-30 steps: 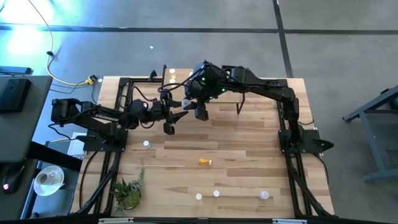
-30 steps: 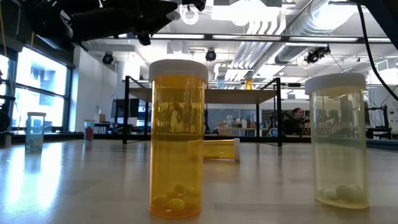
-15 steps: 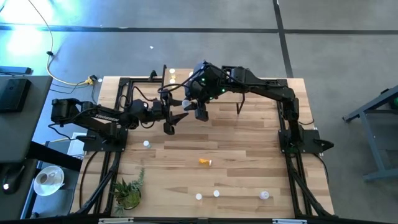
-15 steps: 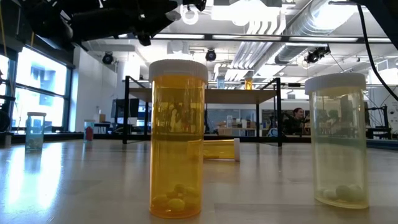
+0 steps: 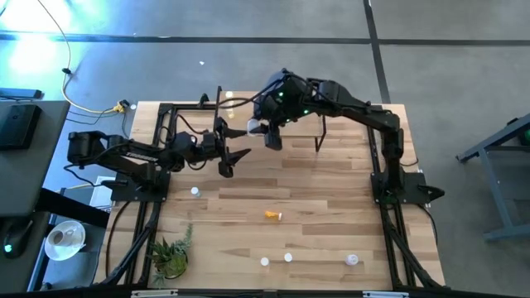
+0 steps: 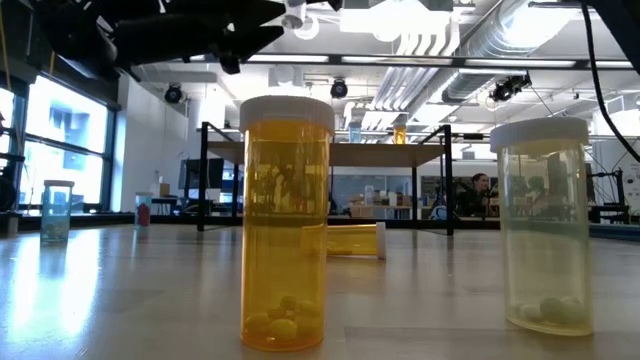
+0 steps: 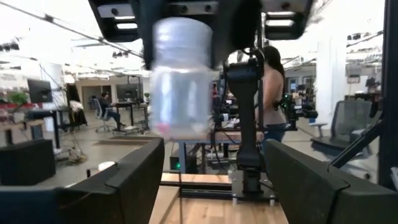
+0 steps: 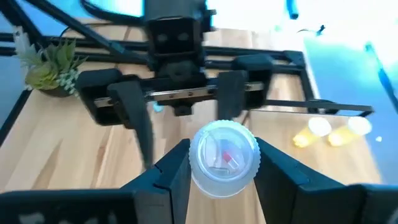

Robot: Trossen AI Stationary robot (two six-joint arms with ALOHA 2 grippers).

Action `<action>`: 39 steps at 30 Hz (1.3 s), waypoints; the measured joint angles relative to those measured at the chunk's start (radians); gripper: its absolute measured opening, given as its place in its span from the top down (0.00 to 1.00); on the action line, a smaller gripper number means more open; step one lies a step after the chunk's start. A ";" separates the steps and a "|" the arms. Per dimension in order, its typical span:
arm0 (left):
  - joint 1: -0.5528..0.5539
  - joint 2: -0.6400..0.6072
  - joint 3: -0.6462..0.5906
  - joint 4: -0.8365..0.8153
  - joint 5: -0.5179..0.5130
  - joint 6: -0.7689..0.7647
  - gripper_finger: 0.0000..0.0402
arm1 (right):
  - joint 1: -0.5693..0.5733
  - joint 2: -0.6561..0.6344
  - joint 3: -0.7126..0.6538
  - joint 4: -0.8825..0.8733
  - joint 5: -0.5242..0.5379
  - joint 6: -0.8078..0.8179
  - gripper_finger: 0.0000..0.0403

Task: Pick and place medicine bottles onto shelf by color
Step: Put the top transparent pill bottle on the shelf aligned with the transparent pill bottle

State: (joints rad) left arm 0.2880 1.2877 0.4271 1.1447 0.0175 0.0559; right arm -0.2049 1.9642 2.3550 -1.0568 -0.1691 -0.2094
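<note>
Above table: clear bottle (image 8: 223, 158) btwn right jaws.

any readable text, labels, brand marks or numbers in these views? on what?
None readable.
Clear bottle held in the right pincer: a red mark shows inside, too blurred to read.
Orange bottle and pale bottle in the low view: no label visible.

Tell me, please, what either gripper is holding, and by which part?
The right gripper holds a clear bottle by its sides; the left gripper is open and empty.
</note>
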 joint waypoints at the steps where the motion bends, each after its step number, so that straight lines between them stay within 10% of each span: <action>1: 0.000 -0.004 0.000 -0.004 -0.004 0.017 0.34 | -0.005 -0.007 0.000 -0.005 0.002 -0.001 0.68; 16: -0.001 -0.153 0.000 -0.228 -0.006 0.042 0.34 | -0.093 -0.030 -0.120 -0.062 -0.053 -0.054 0.68; 29: -0.001 -0.279 0.000 -0.399 -0.011 0.042 0.34 | -0.187 -0.029 -0.465 0.370 -0.147 -0.034 0.68; 39: -0.001 -0.325 -0.001 -0.448 -0.014 0.034 0.34 | -0.245 -0.024 -0.560 0.571 -0.014 0.052 0.68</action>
State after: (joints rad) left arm 0.2874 0.9627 0.4265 0.6971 0.0034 0.0902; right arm -0.4498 1.9404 1.7955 -0.4854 -0.1829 -0.1577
